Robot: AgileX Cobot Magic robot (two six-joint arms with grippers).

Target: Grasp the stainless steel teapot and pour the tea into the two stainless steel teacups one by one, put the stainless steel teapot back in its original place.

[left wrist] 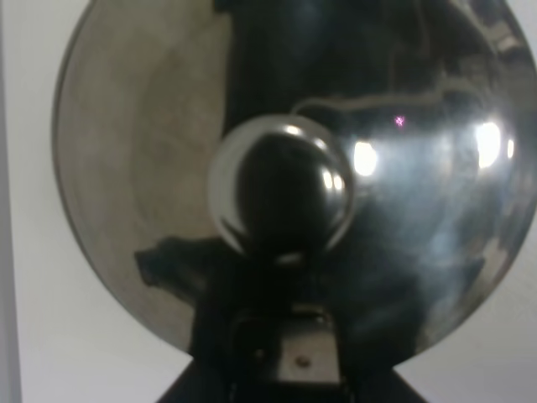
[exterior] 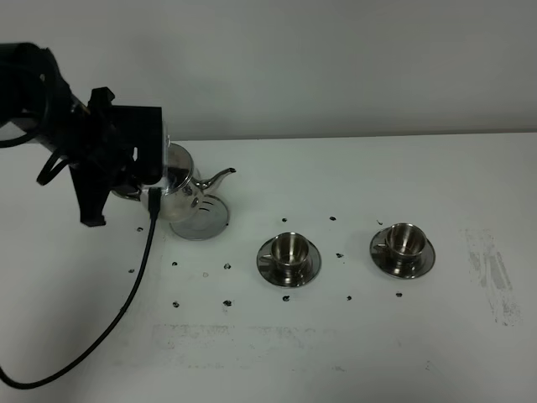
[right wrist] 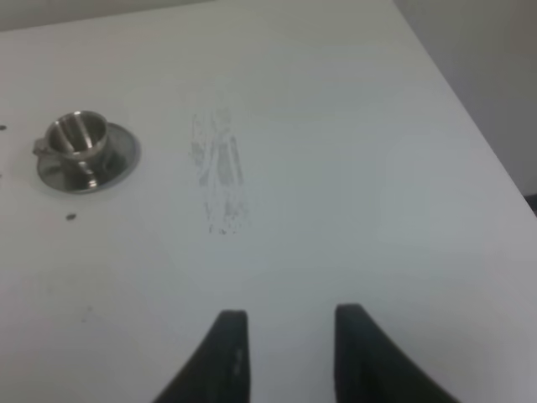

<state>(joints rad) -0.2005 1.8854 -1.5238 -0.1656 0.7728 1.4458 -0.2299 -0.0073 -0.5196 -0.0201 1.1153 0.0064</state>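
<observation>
The stainless steel teapot [exterior: 183, 186] is at the left, its spout pointing right, over the left part of the round steel trivet [exterior: 210, 223] and off its centre. My left gripper [exterior: 151, 191] is at the pot's handle side and holds it; the fingers are hidden behind the black wrist housing. The left wrist view is filled by the pot's lid [left wrist: 143, 168] and knob [left wrist: 281, 185]. Two steel teacups on saucers stand to the right, one in the middle [exterior: 290, 248] and one further right [exterior: 404, 240]. My right gripper [right wrist: 289, 353] is open and empty above bare table; the right cup [right wrist: 77, 136] lies well ahead of it.
Small dark specks [exterior: 226, 267] dot the white table around the cups. A scuffed patch [exterior: 495, 273] lies at the right and also shows in the right wrist view [right wrist: 220, 176]. A black cable [exterior: 126, 302] hangs from the left arm across the table's front left. The table's right edge [right wrist: 470, 109] is near the right gripper.
</observation>
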